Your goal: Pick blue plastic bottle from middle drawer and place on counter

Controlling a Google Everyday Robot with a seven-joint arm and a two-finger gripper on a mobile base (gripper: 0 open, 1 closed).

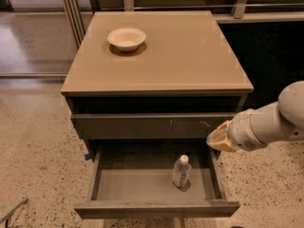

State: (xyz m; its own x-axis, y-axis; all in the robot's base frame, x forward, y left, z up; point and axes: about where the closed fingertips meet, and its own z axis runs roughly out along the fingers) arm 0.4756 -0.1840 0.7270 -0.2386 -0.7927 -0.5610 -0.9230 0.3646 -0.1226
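Note:
The blue plastic bottle (181,172) stands upright on the floor of the open middle drawer (133,186), right of its centre. It is clear with a white cap and a pale label. My gripper (217,139) comes in from the right on a white arm and hangs over the drawer's right side wall. It is above and to the right of the bottle and does not touch it. The tan counter (180,56) tops the cabinet.
A cream bowl (126,38) sits on the counter at the back left. A shut drawer front with small white scratches (142,126) lies just above the open drawer. Speckled floor surrounds the cabinet. A dark wall stands to the right behind my arm.

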